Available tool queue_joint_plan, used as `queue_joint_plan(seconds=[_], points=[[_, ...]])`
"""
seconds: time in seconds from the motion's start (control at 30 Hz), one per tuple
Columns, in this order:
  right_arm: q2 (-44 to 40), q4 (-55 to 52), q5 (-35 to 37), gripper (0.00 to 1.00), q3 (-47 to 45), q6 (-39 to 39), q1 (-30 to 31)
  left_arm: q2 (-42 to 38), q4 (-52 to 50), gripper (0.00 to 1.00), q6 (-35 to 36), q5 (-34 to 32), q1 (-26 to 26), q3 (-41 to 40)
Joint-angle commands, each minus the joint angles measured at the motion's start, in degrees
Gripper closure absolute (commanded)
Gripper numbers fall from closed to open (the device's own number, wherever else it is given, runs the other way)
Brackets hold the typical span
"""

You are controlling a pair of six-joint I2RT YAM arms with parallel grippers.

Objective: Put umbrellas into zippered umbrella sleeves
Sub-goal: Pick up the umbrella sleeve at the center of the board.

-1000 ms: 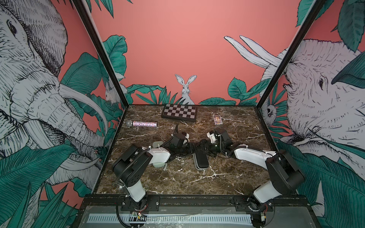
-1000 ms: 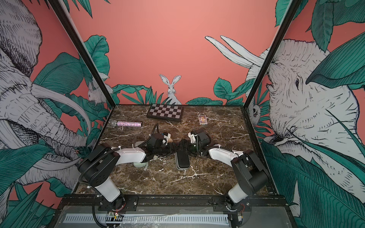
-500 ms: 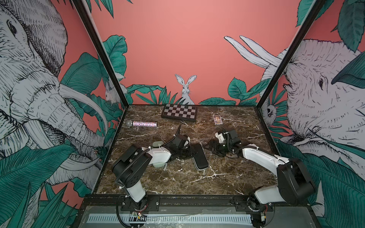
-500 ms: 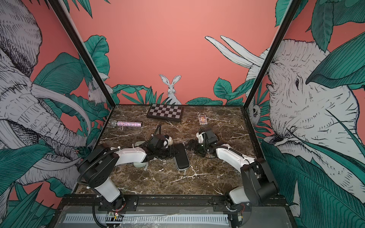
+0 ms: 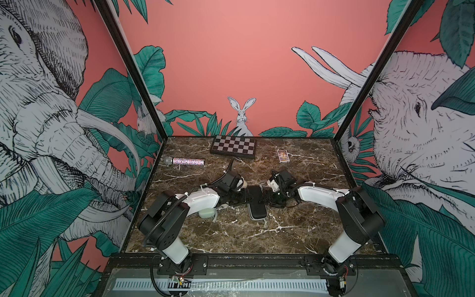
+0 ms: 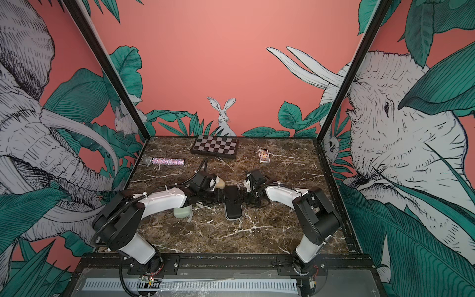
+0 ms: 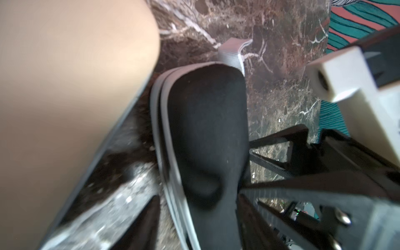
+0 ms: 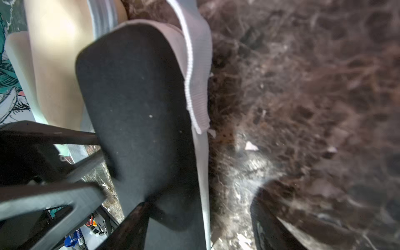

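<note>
In both top views the black zippered sleeve (image 5: 256, 204) lay flat near the middle of the marble surface (image 5: 270, 239), its length running toward the lower edge of the frame. Both arms reached in from the frame's left and right to meet at its upper end, most likely so that one could steady the case while the other worked the zip. In the left wrist view the left hand (image 7: 198, 195) straddled that end, one finger (image 7: 147, 220) beside the grey zipper tape (image 7: 160, 129) and one against the black shell; whether they pinched it I could not tell. In the right wrist view the right hand (image 8: 200, 199) stood open, one finger (image 8: 264, 227) clear of the sleeve over bare marble. The grey fabric pull tab hung loose from the sleeve's end there. No umbrella showed anywhere, and whether one sat inside was hidden. What looked like a cream sleeve (image 7: 65, 86) filled the upper left of the left wrist frame, just beside the black one. A mint green sleeve (image 5: 207, 213) peeked from under the left arm, apparently set aside for later.
</note>
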Motion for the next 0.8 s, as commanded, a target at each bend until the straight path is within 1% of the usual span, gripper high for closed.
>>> queue_joint_plan(seconds=[0.0, 0.1, 0.2, 0.3, 0.5, 0.6, 0.67, 0.7, 0.77], points=[[1.85, -2.38, 4.51, 0.29, -0.64, -0.80, 0.66, -3.62, -0.44, 0.36, -0.09, -0.16, 0.12, -2.60], [2.26, -1.91, 4.21, 0.31, -0.73, -0.80, 0.67, -0.85, 7.31, 0.34, -3.80, 1.57, 0.03, -4.28], [2.61, -0.62, 3.54, 0.33, -1.64, -0.33, 0.67, 1.01, 11.03, 0.31, -5.12, 1.20, -0.08, -3.87], [3.24, 0.98, 2.57, 0.36, -2.57, 0.23, 0.67, 2.44, 11.99, 0.28, -5.36, 1.11, -0.10, -2.53], [4.43, 4.48, -0.19, 0.39, -3.92, 1.85, 0.62, 5.32, 10.88, 0.28, -4.68, 0.08, -0.17, -2.55], [3.79, 11.38, -4.43, 0.39, -6.07, 4.52, 0.66, 6.71, 13.04, 0.28, -5.42, 0.30, -0.26, -3.35], [3.97, 18.48, -9.44, 0.38, -7.58, 8.11, 0.67, 8.37, 16.93, 0.29, -7.53, 2.07, -0.26, -3.90], [4.22, 22.11, -11.76, 0.38, -8.23, 10.29, 0.67, 8.79, 19.44, 0.30, -8.96, 2.84, -0.26, -4.49], [3.88, 30.09, -14.45, 0.39, -10.37, 15.62, 0.67, 9.10, 23.51, 0.37, -11.69, 4.45, -0.26, -5.43]])
